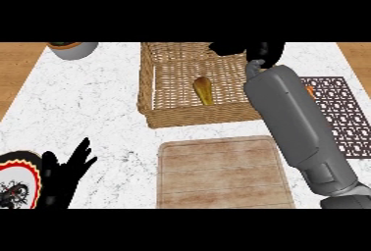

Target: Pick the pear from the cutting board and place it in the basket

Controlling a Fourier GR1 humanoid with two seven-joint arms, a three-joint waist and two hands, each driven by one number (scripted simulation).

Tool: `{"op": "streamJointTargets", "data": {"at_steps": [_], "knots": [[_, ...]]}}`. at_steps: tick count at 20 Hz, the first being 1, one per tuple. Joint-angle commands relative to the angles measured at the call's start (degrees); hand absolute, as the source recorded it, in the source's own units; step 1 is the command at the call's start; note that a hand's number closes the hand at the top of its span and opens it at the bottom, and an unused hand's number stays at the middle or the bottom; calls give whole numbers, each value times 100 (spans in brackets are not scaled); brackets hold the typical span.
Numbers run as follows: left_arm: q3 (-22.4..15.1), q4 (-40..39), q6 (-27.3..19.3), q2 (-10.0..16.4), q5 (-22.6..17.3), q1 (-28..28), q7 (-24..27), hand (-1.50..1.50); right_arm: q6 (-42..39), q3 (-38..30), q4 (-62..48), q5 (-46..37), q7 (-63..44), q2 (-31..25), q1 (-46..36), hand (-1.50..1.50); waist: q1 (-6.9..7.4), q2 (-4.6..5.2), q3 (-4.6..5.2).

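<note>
So, the pear (pixel 203 90) is found inside the wicker basket (pixel 153 78), laid lengthways on the woven floor about mid-basket and nowhere near the wooden cutting board (pixel 225 171). The board is sat just in front of the basket on the white marble worktop (pixel 94 103), with a thin strip of worktop left between the two.

The right hand (pixel 264 53) is held over the basket's far right corner, with its grey forearm (pixel 290 112) stretched diagonally across the basket's right side and the board's right edge. The pear isn't touched by it. Whether that hand is spread or closed can't be told, since it's mostly cut off at the top of the view.

The left hand (pixel 62 171) is parked at the lower left, fingers straight and pointed up, nothing held. It's right beside a red-rimmed plate (pixel 16 169) with a black pattern.

Also spotted: a grey bowl (pixel 76 50) at the far left corner, and a dark brown patterned mat (pixel 340 112) to the right of the forearm
</note>
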State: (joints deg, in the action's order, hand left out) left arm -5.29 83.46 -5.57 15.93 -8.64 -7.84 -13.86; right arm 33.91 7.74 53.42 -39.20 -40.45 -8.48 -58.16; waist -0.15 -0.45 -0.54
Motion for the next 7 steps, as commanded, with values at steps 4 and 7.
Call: {"op": "streamJointTargets", "data": {"at_steps": [4, 7], "knots": [[4, -64, 19, -59, 40, -398, -32, 0, -216, -354, 1593, 147, -407, -687, 1068, -150, -110, -9, 52], [11, -213, 63, -55, 106, -220, -57, 0, -605, -491, 2457, 312, -631, -1002, 1558, -150, -131, -3, 54]]}}
